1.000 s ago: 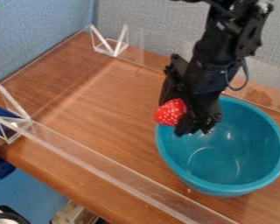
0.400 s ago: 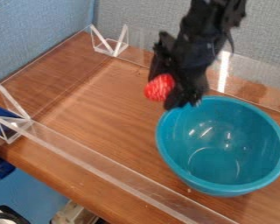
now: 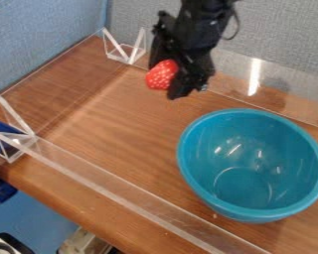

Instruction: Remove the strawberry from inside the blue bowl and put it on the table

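Observation:
The small red strawberry (image 3: 161, 75) hangs in the air over the table (image 3: 115, 114), held between the black fingers of my gripper (image 3: 170, 79), which is shut on it. It sits well to the left of and above the blue bowl (image 3: 249, 162). The bowl rests at the right front of the table and its shiny inside holds nothing. The dark arm rises from the gripper toward the top of the view.
Low clear acrylic walls edge the table, one along the front left (image 3: 82, 169) and one at the back right (image 3: 261, 74). Triangular brackets stand at the back (image 3: 122, 45) and at the left (image 3: 13, 139). A blue backdrop lies behind.
The gripper has lifted the strawberry up out of the bowl and carried it left and back, over the bare wood. The bowl has stayed in place.

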Motion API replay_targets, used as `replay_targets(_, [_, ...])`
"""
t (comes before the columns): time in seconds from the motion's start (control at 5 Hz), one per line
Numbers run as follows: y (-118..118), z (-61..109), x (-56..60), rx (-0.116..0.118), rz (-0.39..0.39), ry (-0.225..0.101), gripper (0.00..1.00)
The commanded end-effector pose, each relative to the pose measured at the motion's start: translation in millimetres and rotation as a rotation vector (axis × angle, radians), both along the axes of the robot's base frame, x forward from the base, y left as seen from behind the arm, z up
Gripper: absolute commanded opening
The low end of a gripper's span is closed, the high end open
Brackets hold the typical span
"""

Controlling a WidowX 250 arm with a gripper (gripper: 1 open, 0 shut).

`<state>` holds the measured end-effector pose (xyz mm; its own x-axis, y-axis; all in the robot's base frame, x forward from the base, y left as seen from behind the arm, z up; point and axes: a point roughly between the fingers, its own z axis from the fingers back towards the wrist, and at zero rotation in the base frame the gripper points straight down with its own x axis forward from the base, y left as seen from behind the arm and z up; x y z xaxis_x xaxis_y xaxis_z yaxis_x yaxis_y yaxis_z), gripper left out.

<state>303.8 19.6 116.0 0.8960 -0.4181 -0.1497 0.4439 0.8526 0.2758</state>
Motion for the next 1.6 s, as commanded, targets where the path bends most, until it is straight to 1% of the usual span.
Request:
replay_targets(0.0, [5.7, -5.9, 9.5, -0.012, 0.002, -0.025, 0.00])
replay_targets(0.2, [-0.8, -21.5, 13.2, -0.017, -0.017, -0.006, 0.00])
replay_targets(0.6, [-20.1, -31.1, 22.0, -0.024, -0.076, -0.003, 0.00])
replay_targets(0.8, [-19.4, -35.1, 28.2, -0.020, -0.084, 0.005, 0.00])
replay_targets(1.4, [-11.6, -31.6, 41.2, -0.001, -0.092, 0.009, 0.00])
